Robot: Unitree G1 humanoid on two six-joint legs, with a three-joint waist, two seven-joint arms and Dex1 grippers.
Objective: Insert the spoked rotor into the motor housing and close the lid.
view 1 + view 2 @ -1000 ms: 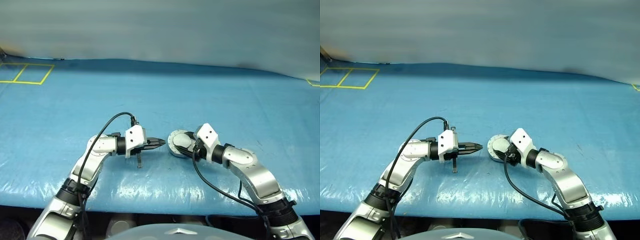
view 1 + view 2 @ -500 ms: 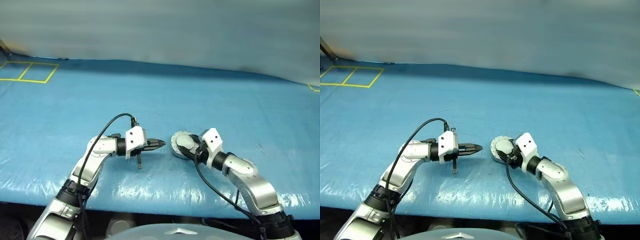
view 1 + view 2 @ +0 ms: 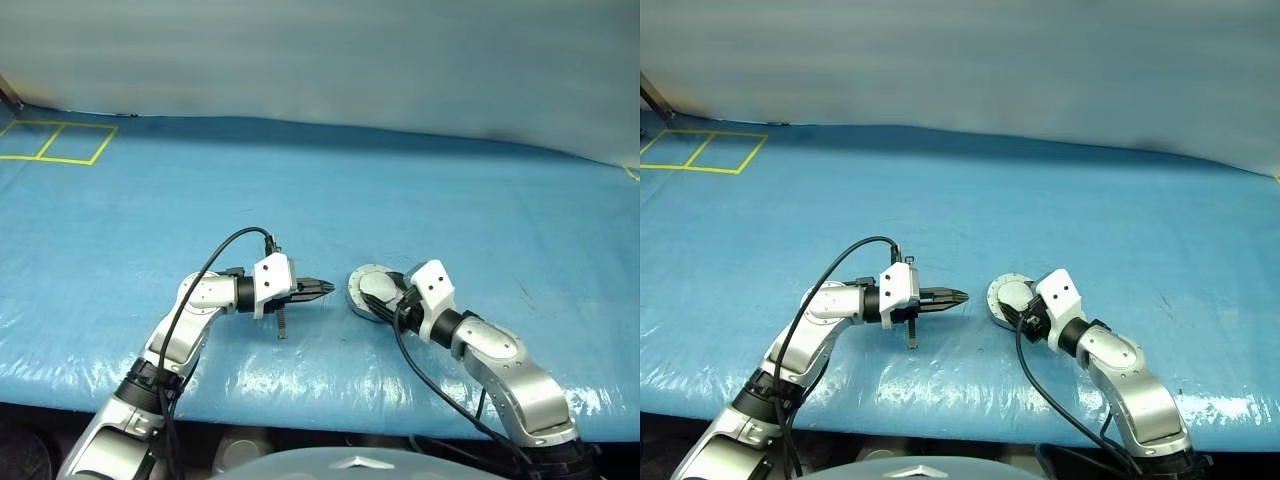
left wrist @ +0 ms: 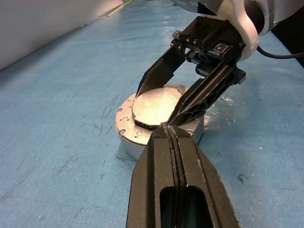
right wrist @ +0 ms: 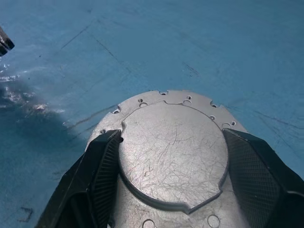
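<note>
I'm looking down on a blue tarp (image 3: 420,190) that covers the whole work surface, with yellow taped squares (image 3: 55,142) at its far left corner. The housing (image 3: 372,293) sits on the tarp closer to the near edge than the far one, a little right of the middle. Its lid (image 5: 173,152) is down flat on top, plain scratched grey face up, with small holes round the flange beneath it. I can't see the rotor, so I can't tell where it is.

My right gripper (image 3: 385,300) reaches in toward the housing from the near right side. In the right wrist view its two black fingers (image 5: 102,164) stand spread wide, one on each side of the raised grey disc, close against its edge. In the left wrist view the same fingers come down over the top of the housing with their tips at the lid's rim. Whether they actually press on the metal or only bracket it, I can't tell.

My left gripper (image 3: 322,288) is just left of the housing, pointing toward it and tilted slightly down. Its fingers are pressed together with nothing between them, as the left wrist view shows: the two black fingers (image 4: 178,175) meet in a single seam. Their tip is near the housing's side but apart from it. A black cable (image 3: 215,255) loops over the left forearm.
</note>
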